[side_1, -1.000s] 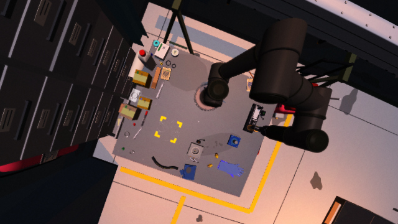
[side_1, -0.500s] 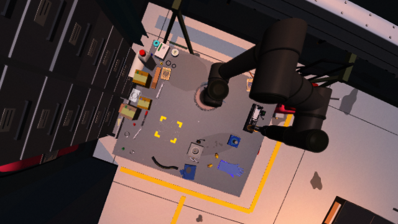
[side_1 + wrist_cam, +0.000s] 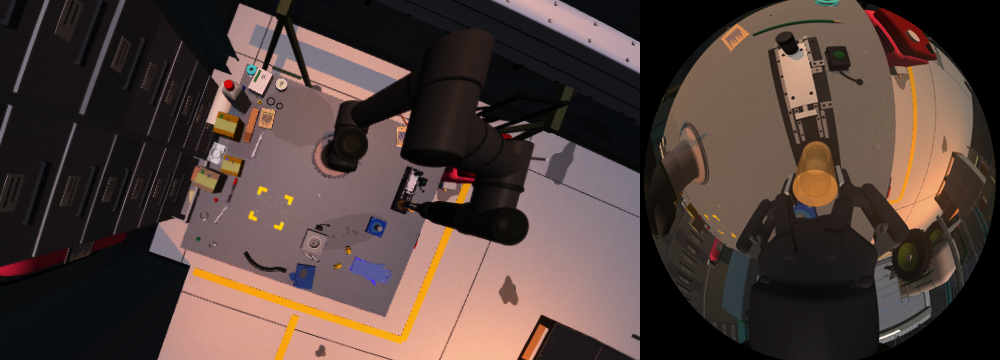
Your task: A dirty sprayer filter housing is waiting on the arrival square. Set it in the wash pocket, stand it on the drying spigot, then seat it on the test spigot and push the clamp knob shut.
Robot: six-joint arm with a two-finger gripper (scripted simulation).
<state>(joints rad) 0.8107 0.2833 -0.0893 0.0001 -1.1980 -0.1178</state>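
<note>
My gripper [image 3: 815,188] has its two fingers on either side of the translucent orange filter housing [image 3: 815,174], a short cup-shaped cylinder, and holds it at the near end of the black test fixture [image 3: 803,91]. In the side camera the housing [image 3: 401,205] shows as a small orange spot at the fixture's lower end [image 3: 411,190], on the right edge of the grey table. The black clamp knob [image 3: 786,41] stands at the fixture's far end. The yellow-cornered arrival square [image 3: 271,209] is empty. I cannot tell whether the housing is fully down on the spigot.
The arm's dark links [image 3: 450,125] arch over the table's right side. A grey wash block [image 3: 314,242] and a blue block [image 3: 375,226] sit mid-table, with a blue glove [image 3: 371,270] near the front edge. A green button box [image 3: 837,56] lies beside the fixture.
</note>
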